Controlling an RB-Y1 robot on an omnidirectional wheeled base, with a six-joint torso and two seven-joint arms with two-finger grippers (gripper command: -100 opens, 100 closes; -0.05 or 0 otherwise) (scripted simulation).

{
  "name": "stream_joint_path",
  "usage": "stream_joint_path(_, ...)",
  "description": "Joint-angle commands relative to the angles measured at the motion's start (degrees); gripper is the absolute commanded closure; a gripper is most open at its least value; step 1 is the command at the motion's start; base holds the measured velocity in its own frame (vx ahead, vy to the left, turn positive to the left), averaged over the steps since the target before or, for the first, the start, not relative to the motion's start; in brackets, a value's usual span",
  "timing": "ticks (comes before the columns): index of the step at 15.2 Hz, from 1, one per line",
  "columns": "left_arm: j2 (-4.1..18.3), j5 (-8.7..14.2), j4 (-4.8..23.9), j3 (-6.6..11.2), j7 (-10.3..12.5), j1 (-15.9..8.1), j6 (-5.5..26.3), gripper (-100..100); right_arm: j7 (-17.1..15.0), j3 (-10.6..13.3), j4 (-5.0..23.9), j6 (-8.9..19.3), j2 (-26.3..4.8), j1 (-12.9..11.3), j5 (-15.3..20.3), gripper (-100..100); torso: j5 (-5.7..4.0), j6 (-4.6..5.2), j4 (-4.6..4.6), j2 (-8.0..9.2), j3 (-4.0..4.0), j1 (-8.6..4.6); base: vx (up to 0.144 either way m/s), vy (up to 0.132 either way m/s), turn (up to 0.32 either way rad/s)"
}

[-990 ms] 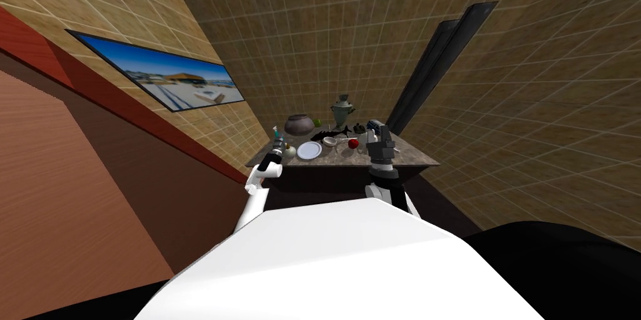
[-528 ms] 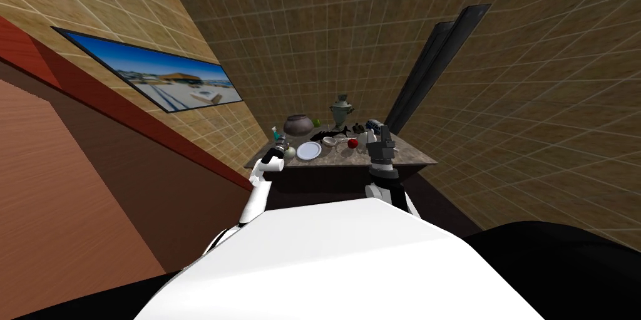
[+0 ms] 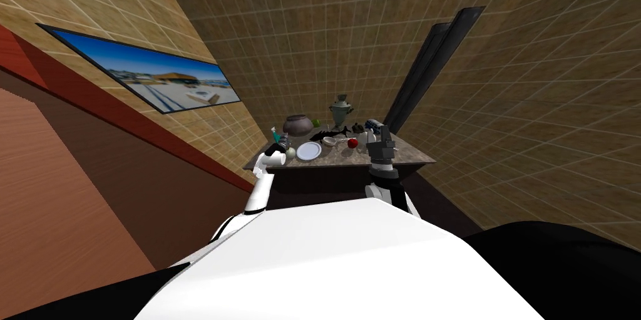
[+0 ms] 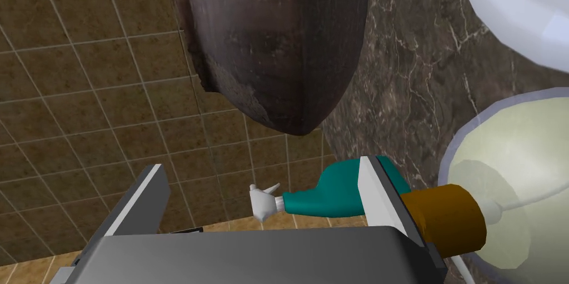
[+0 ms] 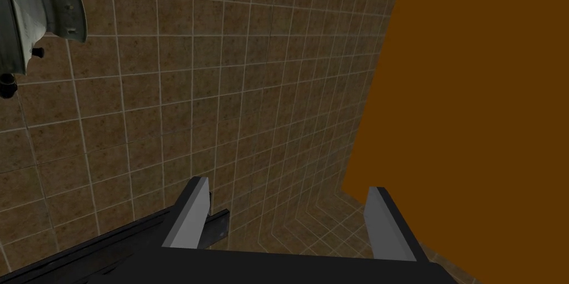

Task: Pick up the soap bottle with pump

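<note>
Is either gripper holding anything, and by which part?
Nothing is held. Left gripper is open with the bottle still beyond its fingers; right gripper is open, empty.

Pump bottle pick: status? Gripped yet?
Done: left claw is nearing the teal pump bottle on the marbled table. In hand: fingers open, bottle still beyond them, nothing gripped. Left: reach the bottle, close, then lift. Right claw open, idle.

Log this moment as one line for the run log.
stage: pre-grasp | left gripper: open, soap bottle just ahead, not gripped | right gripper: open, over table | near bottle: dark pot, white plate
</note>
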Motion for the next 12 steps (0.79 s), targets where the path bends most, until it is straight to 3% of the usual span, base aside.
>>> stream_joint_path(1,-0.22,0.32,2.28,0.17,0.54,-2.86,2.86,-100,0.00,0.00,0.00,0.00,0.00,0.00,0.00,0,0.00,0.00,0.00,0.00,0.00,0.00,0.008,0.022,-0.029)
stream_joint_path(4,-0.22,0.32,2.28,0.17,0.54,-3.23,5.17,-100,0.00,0.00,0.00,0.00,0.00,0.00,0.00,0,0.00,0.01,0.00,0.00,0.00,0.01,0.006,0.022,-0.025)
stream_joint_path(5,-0.39,0.68,4.61,0.35,1.04,-5.85,7.02,-100,0.00,0.00,0.00,0.00,0.00,0.00,0.00,0,0.00,0.00,0.00,0.01,0.01,-0.01,0.006,0.024,-0.032)
stream_joint_path(8,-0.39,0.68,4.61,0.35,1.04,-6.23,9.34,-100,0.00,0.00,0.00,0.00,0.00,0.00,0.00,0,0.00,0.01,0.00,0.01,0.01,0.02,0.005,0.026,-0.025)
stream_joint_path(9,-0.59,1.03,6.92,0.56,1.52,-8.76,11.37,-100,0.00,0.00,0.00,0.00,0.00,0.00,0.00,0,0.00,0.00,0.00,0.01,0.01,0.00,0.006,0.026,-0.029)
stream_joint_path(11,-0.59,1.03,6.92,0.56,1.52,-9.18,13.52,-100,0.00,0.00,0.00,0.00,0.00,0.00,0.00,0,0.00,0.02,0.01,-0.01,0.00,0.03,0.010,0.032,-0.032)
stream_joint_path(12,-0.82,1.37,9.21,0.77,1.99,-11.64,14.89,-100,0.00,0.00,0.00,0.00,0.00,0.00,0.00,0,0.00,0.00,0.00,-0.01,0.00,0.03,0.010,0.039,-0.034)
